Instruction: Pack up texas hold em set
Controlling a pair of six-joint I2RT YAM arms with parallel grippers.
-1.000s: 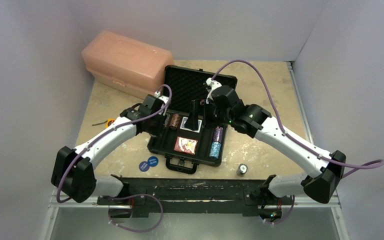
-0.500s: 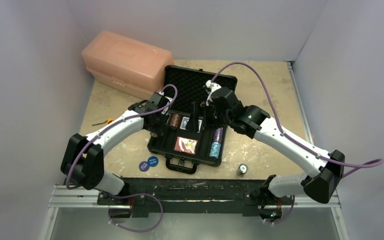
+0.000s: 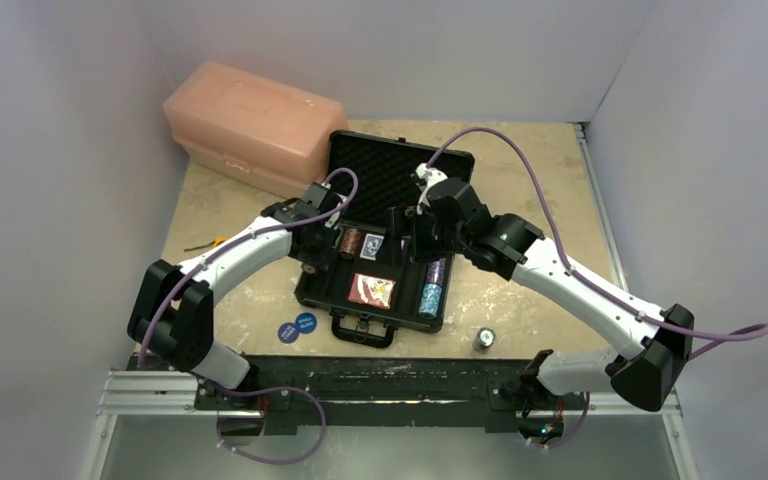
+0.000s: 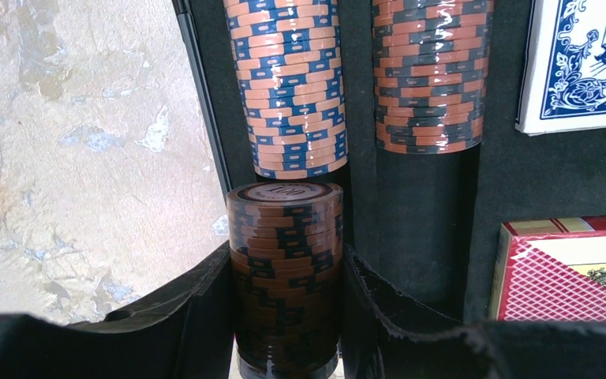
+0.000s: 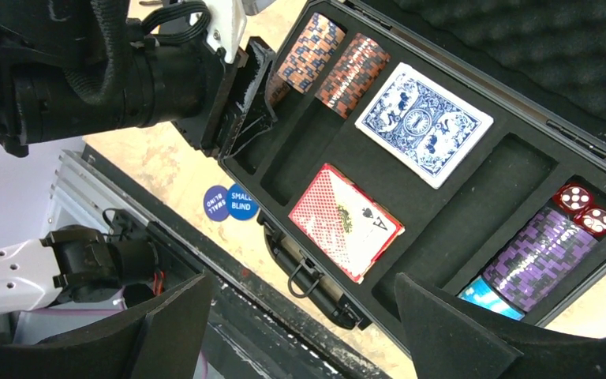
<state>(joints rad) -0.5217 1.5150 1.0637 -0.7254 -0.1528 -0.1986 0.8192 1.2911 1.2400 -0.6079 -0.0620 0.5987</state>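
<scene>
The black briefcase [image 3: 332, 292] lies open at the table's middle, its lid tipped back. My left gripper [image 4: 284, 257] is shut on a stack of brown chips [image 4: 284, 237], held over the leftmost slot just short of an orange-blue chip stack [image 4: 288, 87] lying there. A second chip stack [image 4: 430, 75], the blue deck [image 5: 422, 122] and the red deck [image 5: 346, 221] sit in their slots. Purple chips, light-blue chips and red dice [image 5: 584, 209] fill the rightmost slot. My right gripper [image 5: 308, 332] is open and empty above the case. Two blue discs [image 3: 296, 327] lie on the table.
A pink plastic box [image 3: 255, 125] stands at the back left. A yellow tape measure [image 3: 218, 243] lies left of the case. A small chip stack [image 3: 483, 340] stands on the table at the front right. The case handle [image 5: 308, 276] faces the arm bases.
My left gripper has come down a little over the case's left slot with the brown chips. My right gripper has drawn a little to the right.
</scene>
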